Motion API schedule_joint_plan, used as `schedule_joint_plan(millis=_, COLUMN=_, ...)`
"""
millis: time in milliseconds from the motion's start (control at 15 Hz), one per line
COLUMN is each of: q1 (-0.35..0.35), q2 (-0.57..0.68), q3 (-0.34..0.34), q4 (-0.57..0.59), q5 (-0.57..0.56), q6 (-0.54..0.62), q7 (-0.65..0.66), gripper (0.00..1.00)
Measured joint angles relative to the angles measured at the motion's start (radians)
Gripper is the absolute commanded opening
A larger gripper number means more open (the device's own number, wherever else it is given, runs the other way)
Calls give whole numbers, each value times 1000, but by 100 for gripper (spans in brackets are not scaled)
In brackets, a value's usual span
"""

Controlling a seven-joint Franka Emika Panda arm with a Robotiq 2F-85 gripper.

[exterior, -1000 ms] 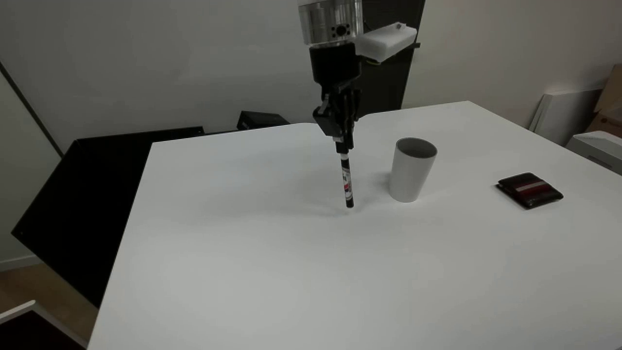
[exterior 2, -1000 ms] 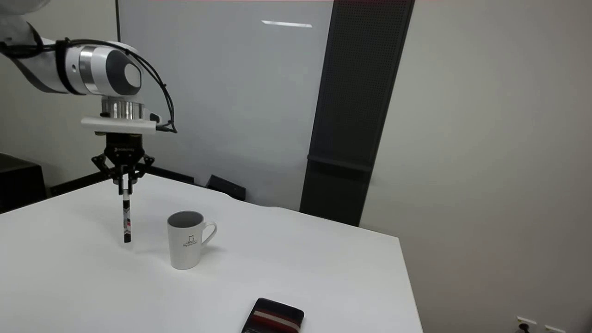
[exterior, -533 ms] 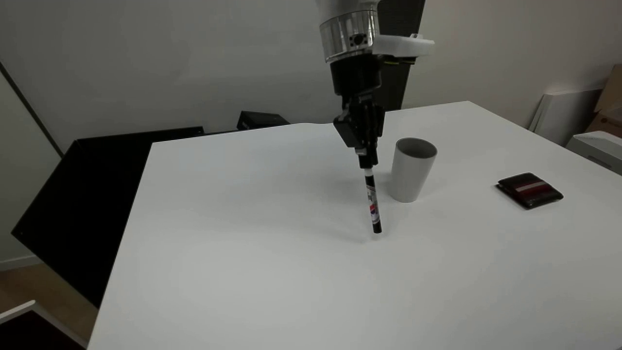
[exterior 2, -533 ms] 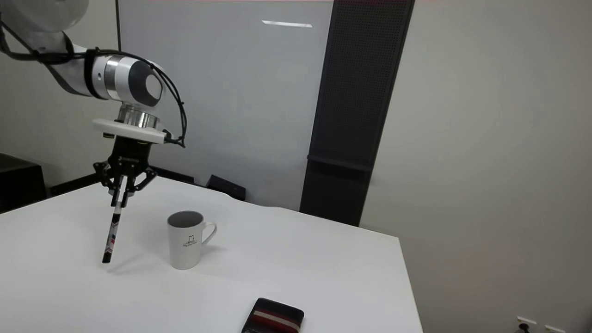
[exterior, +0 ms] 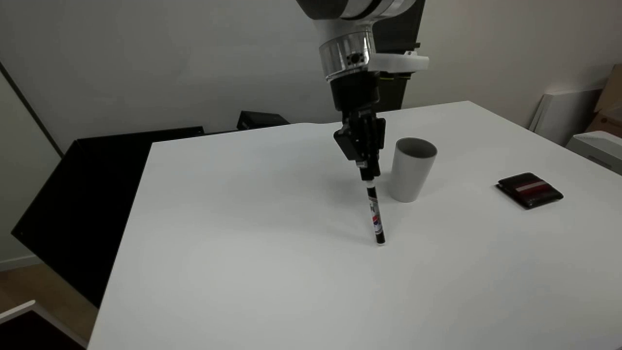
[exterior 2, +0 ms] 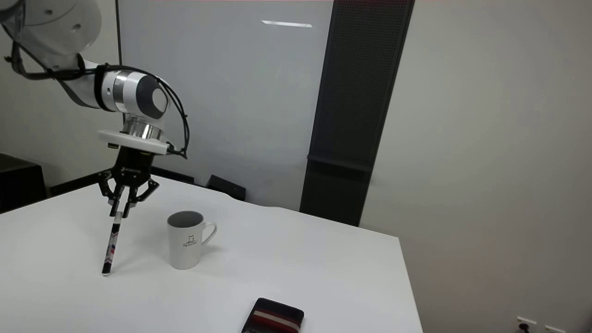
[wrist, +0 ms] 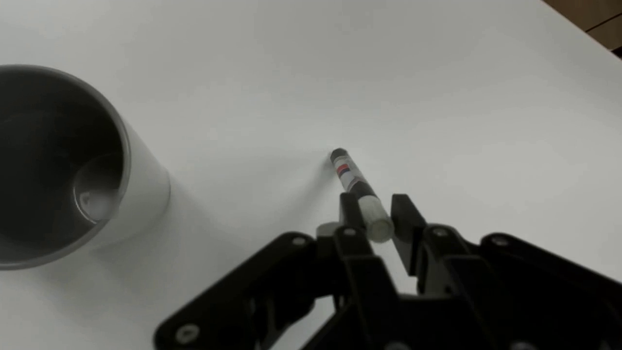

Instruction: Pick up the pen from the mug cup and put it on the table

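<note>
The pen (exterior: pixel 375 214) is a thin black and white stick with a small red-blue mark. My gripper (exterior: pixel 370 177) is opening around its white upper end, and the wrist view shows the pen (wrist: pixel 351 173) between both fingertips (wrist: pixel 374 209). The pen (exterior 2: pixel 111 245) hangs tilted below the gripper (exterior 2: pixel 119 216) in both exterior views. Its lower tip is at or just above the white table (exterior: pixel 243 272); I cannot tell if it touches. The white-grey mug cup (exterior: pixel 410 175) stands upright beside the gripper. Its handle shows on the mug (exterior 2: pixel 184 247), and the mug (wrist: pixel 146 199) looks empty in the wrist view.
A dark wallet-like object with a red and pale stripe (exterior: pixel 529 190) lies flat on the table beyond the mug. It also shows in an exterior view (exterior 2: pixel 275 317). Black furniture (exterior: pixel 68 214) stands beside the table edge. A table corner edge shows at the upper right of the wrist view.
The gripper has moved sideways beside the mug, tilted, and come down while holding the pen. The pen's tip is now much closer to the table. The mug and wallet have not moved.
</note>
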Motion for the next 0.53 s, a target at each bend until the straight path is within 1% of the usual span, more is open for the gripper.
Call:
schedule_joint_plan(millis=267, q1=4, q2=20, q3=-4, q4=21, q5=-6, q6=20, q7=14, gripper=87)
schedule_joint_plan(millis=400, q1=11, q2=19, q3=-12, q4=22, q5=-11, q6=100, q7=51, gripper=98)
schedule_joint_plan(millis=533, q1=19, q2=19, q3=-21, q4=22, q5=-10, q6=184, q7=115, gripper=100)
